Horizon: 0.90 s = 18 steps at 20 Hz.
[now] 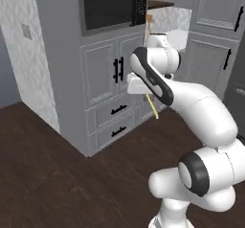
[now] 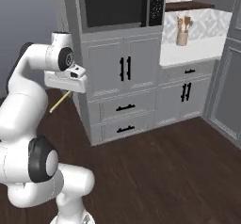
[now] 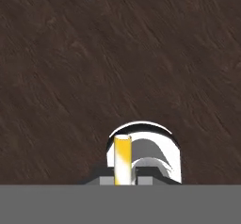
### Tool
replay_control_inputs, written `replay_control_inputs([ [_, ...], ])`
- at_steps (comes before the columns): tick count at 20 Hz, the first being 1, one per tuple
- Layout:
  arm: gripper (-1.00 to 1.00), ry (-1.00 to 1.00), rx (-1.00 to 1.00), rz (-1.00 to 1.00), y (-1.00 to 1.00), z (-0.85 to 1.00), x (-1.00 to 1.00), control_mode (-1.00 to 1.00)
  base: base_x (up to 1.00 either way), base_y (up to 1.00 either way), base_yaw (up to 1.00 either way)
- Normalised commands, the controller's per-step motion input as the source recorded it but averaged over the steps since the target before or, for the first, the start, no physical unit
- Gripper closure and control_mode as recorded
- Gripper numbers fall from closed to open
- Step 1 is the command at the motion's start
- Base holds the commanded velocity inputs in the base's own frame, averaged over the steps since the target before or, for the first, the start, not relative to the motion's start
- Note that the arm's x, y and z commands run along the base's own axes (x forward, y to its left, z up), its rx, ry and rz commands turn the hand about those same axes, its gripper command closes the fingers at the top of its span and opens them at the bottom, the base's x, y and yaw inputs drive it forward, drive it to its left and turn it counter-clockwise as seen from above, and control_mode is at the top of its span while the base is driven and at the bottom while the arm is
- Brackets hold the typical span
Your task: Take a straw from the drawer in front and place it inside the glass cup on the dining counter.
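My gripper (image 1: 145,96) is shut on the straw (image 1: 153,107), a thin pale yellow stick that slants down out of the hand. The right base view shows the gripper (image 2: 69,92) raised in front of a tall grey cabinet, with the straw (image 2: 58,101) pointing down towards the floor. In the hand view the straw (image 3: 122,158) stands up between the fingertips (image 3: 123,180) over dark wooden floor. The drawer, the glass cup and the dining counter are out of view.
A tall grey cabinet (image 2: 120,72) holds a dark built-in oven (image 2: 117,4), double doors and two stacked narrow drawers (image 2: 124,108). To its right runs a marble worktop (image 2: 193,51) with a utensil holder (image 2: 182,36). Dark wooden floor (image 1: 52,174) lies open around the base.
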Motion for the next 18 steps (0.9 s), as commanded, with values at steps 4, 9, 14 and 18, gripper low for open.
replay_control_inputs([
  [4, 1.00, 0.00, 0.00, 0.00, 0.00, 0.00, 0.00, 1.00, 0.00, 0.81, 0.78],
  [9, 1.00, 0.00, 0.00, 0.00, 0.00, 0.00, 0.00, 1.00, 0.29, 0.68, 0.72],
  [14, 1.00, 0.00, 0.00, 0.00, 0.00, 0.00, 0.00, 1.00, 0.98, 0.12, 0.54],
  [18, 1.00, 0.00, 0.00, 0.00, 0.00, 0.00, 0.00, 1.00, 1.00, 0.00, 0.38],
])
